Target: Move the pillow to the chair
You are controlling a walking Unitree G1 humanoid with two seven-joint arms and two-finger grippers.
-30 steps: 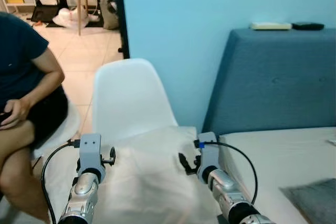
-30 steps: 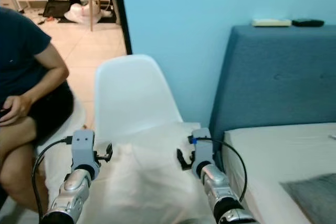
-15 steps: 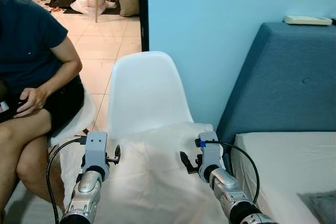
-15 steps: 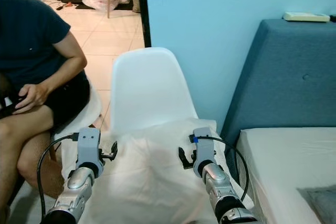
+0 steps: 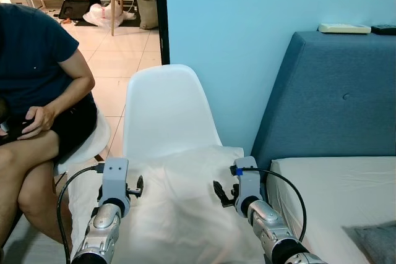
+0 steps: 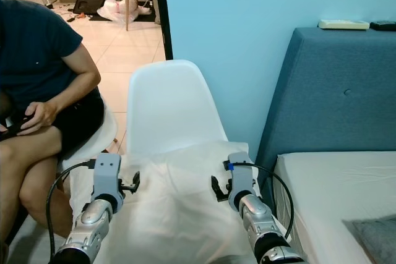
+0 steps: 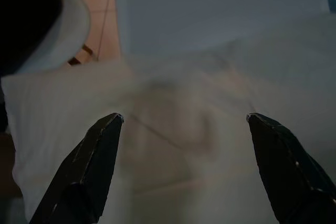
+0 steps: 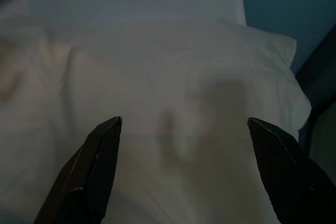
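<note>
Person: sitting at the 9 o'clock edge of the head view on a second white seat, hands together in the lap; taking no part in the work.

Left hand: reaching forward over the left half of the pillow, its two black fingers standing wide apart with cloth between and below them, clamped on nothing.

Pillow: white, lying across the seat of the chair, its far edge reaching toward 12 o'clock against the foot of the backrest, one corner showing at 1 o'clock near the bed. It is appearing to rest on the chair on its own, though the seat beneath is hidden.

Chair: white shell type, backrest standing upright at 12 o'clock before the blue wall.

Right hand: hovering over the right half of the pillow, fingers spread wide, gripping nothing.

Bed: at 3 o'clock, blue headboard and pale mattress.

Progress, as judged: placing looking essentially done; drawing both arms clear remaining.
</note>
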